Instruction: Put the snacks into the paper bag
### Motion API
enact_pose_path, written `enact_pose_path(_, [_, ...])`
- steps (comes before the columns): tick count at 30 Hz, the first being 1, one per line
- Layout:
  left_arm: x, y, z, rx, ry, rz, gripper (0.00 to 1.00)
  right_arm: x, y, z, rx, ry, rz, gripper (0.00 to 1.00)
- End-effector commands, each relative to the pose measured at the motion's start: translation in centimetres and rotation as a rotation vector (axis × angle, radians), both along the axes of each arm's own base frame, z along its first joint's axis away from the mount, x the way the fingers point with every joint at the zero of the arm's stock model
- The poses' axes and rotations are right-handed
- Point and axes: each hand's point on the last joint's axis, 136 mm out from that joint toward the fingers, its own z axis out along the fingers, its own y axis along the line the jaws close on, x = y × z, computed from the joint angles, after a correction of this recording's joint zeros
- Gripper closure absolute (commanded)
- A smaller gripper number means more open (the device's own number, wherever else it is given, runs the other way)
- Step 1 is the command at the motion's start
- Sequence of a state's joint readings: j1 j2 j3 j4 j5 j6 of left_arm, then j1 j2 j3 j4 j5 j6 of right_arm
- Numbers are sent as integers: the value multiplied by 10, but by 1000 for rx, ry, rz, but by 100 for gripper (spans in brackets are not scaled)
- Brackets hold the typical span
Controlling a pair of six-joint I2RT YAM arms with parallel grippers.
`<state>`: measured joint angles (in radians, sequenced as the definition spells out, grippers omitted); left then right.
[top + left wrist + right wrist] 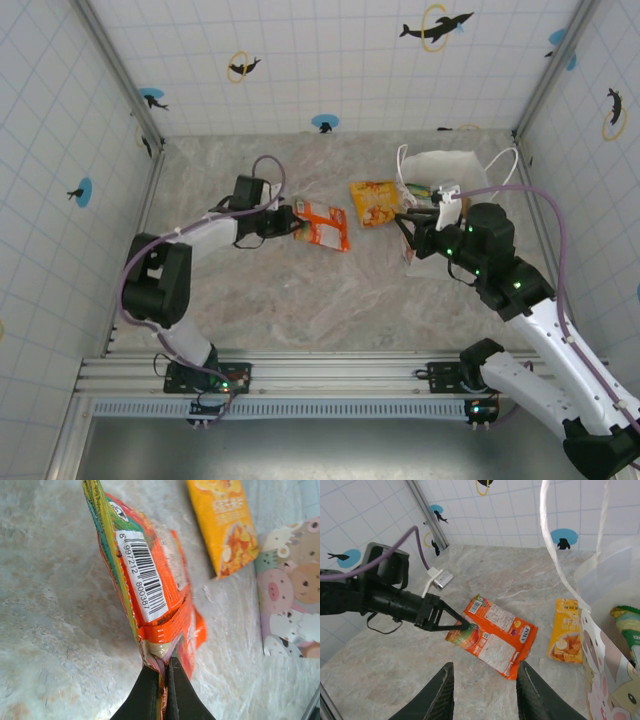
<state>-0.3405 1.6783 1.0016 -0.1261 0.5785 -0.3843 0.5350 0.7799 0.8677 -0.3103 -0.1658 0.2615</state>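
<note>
**Item 1.** Orange foil snack packet [322, 226] [159, 587]: flat and rectangular, with a white barcode label, a green-and-yellow striped band along one edge, and a crimped end seam.
- Location: held up mid-table above the grey marbled tabletop [300, 300].
- Its seam end is pinched by the left gripper [291, 222] [468, 626], whose black fingers [150, 695] are clamped tight on the foil.

**Item 2.** Yellow snack packet [374, 202] [567, 637]: flat, printed with a crisps picture. It lies on the tabletop between the orange foil snack packet and the bag, touching neither.

**Item 3.** White paper bag [440, 168] [605, 680]: white cord handles, pastel cartoon pigs and sheep on its side.
- Location: far right of the table, mouth open.
- The top of a green packet [626, 625] shows inside.

**Item 4.** Right gripper [408, 236] [485, 690]: just beside the bag, fingers partly spread, nothing between them.
</note>
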Motion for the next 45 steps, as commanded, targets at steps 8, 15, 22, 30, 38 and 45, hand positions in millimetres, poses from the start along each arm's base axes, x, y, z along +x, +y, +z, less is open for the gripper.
enact_pose_path(8, [-26,7,71,224,-290,-285,100,-7,19,19,-13,-112,94,64])
enact_pose_path(15, [-61,-7,95,399,-488,-547,100,-9,28,23,-59,-151,142,64])
enact_pose_path(22, [-86,-15,128,349,-647,-665,100,-10,37,21,-123,-159,216,63])
enact_pose_path(30, [-110,-13,145,330,-868,-768,100,-22,53,15,-173,-200,359,64])
enact_pose_path(38, [-126,-15,147,308,-950,-863,100,-42,71,9,-222,-267,515,59])
enact_pose_path(45, [-134,-20,150,266,-1003,-903,100,-47,89,-7,-274,-225,587,54])
